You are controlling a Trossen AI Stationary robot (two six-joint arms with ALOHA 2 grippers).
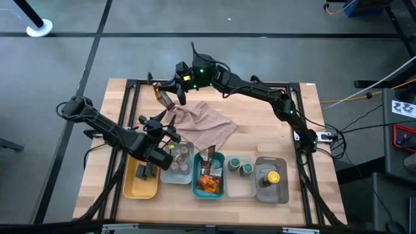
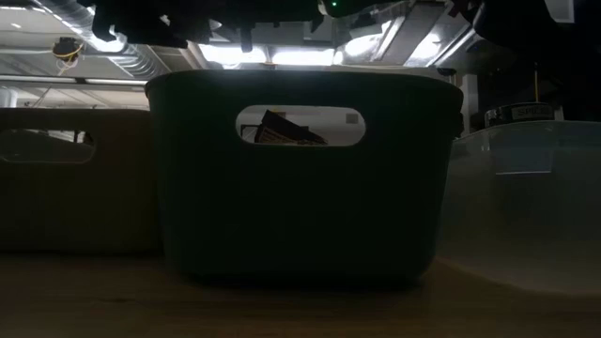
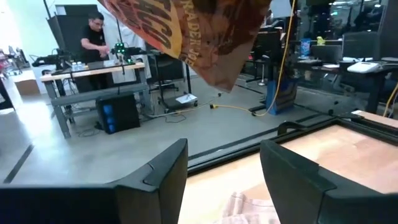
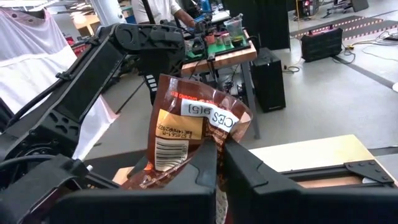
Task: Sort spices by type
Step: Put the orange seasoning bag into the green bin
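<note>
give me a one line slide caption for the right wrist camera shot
Right gripper shut on an orange-brown spice packet, lifted above the table's far side, with the left arm close behind.

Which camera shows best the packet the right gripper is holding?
The right wrist view: the right gripper pinches the orange-brown packet, barcode and label facing it. The high view shows it small, beyond the cloth. The left wrist view catches only part of its printed front. The low view misses it.
</note>
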